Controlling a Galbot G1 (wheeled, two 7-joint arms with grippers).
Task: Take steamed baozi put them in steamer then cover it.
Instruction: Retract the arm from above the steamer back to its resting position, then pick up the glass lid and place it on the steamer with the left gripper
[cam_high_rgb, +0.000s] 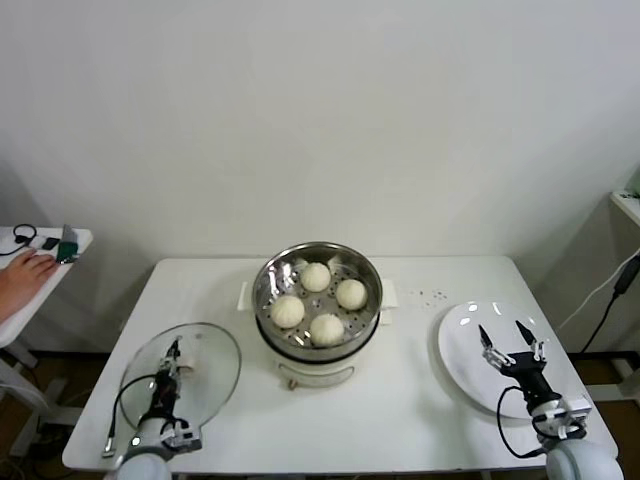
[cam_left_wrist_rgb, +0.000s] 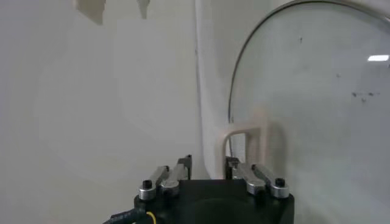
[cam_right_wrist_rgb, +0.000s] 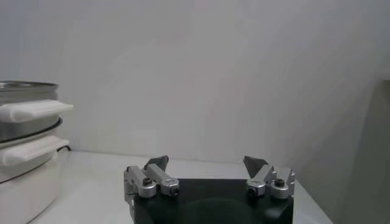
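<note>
Looking down from the head camera, I see all four steamed baozi sitting in the steamer at the middle of the counter. My left tool is over the cover, which lies flat to the steamer's left; its fingers are drawn in narrow beside the pale knob, though I cannot tell whether they grip it. My right tool hovers over the white plate, fingers spread apart.

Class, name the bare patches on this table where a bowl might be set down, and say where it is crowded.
Bare table lies between the steamer and the white plate, and along the front edge. The left is crowded by the glass lid under the left hand; the right hand hovers over the plate.
</note>
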